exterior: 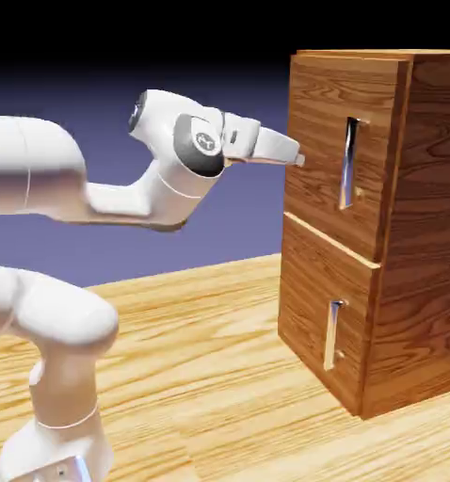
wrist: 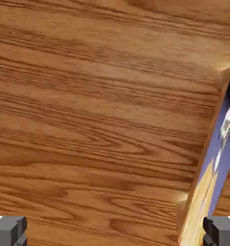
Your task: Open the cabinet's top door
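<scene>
Up at the height of the top door [exterior: 340,155], the gripper [exterior: 297,160] is reaching rightward from the white arm [exterior: 50,174] and meeting the left edge of the cabinet [exterior: 412,282], well left of the long silver handle [exterior: 348,164] and apart from it. The cabinet is standing on the wooden table [exterior: 191,348] at the right of the scene. Its top door is sitting above the shorter bottom door [exterior: 328,311], which is carrying its own short handle [exterior: 333,334]; both doors are lying close to the cabinet's front, though the top one is overhanging the lower one slightly.

Seen from the hand, wood grain of the top door [wrist: 97,120] is filling nearly everything, with the bright handle [wrist: 227,122] slanting along the right side. The two grey fingertips [wrist: 8,230] are showing in the bottom corners, spread wide with the handle's lower end showing between them, beside the right one.
</scene>
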`<act>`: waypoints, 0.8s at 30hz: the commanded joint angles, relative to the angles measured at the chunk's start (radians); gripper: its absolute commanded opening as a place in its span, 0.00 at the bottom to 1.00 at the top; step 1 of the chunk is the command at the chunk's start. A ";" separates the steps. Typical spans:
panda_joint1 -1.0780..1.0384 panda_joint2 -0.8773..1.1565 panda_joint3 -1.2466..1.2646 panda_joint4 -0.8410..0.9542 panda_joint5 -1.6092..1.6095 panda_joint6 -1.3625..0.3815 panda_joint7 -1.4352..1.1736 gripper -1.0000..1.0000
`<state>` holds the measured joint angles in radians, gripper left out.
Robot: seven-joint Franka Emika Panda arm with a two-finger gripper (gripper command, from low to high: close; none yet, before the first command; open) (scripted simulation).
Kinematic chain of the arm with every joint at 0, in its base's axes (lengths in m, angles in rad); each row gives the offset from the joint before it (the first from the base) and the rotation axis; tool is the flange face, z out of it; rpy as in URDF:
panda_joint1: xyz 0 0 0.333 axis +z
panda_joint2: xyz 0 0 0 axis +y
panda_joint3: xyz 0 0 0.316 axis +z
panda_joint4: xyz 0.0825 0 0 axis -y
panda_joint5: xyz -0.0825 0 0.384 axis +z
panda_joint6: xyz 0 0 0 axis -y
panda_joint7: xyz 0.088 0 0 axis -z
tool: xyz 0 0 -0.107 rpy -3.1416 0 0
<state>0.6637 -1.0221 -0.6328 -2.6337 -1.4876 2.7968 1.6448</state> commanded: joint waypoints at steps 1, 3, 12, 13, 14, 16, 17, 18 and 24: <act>0.019 -0.013 -0.019 0.005 -0.044 -0.007 0.026 0.50; 0.057 -0.040 -0.056 0.015 -0.131 -0.021 0.079 0.50; 0.229 -0.159 -0.222 0.062 -0.522 -0.084 0.317 0.50; 0.248 -0.172 -0.241 0.067 -0.565 -0.091 0.344 0.50; 0.267 -0.185 -0.259 0.072 -0.609 -0.098 0.370 0.50; 0.305 -0.211 -0.296 0.082 -0.696 -0.112 0.423 0.50; 0.324 -0.225 -0.315 0.088 -0.739 -0.119 0.449 0.50; 0.343 -0.238 -0.333 0.093 -0.783 -0.126 0.476 0.50; 0.438 -0.269 -0.407 0.137 -0.932 -0.155 0.561 0.50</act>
<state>1.1017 -1.2915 -1.0401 -2.4965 -2.4193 2.6422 2.2063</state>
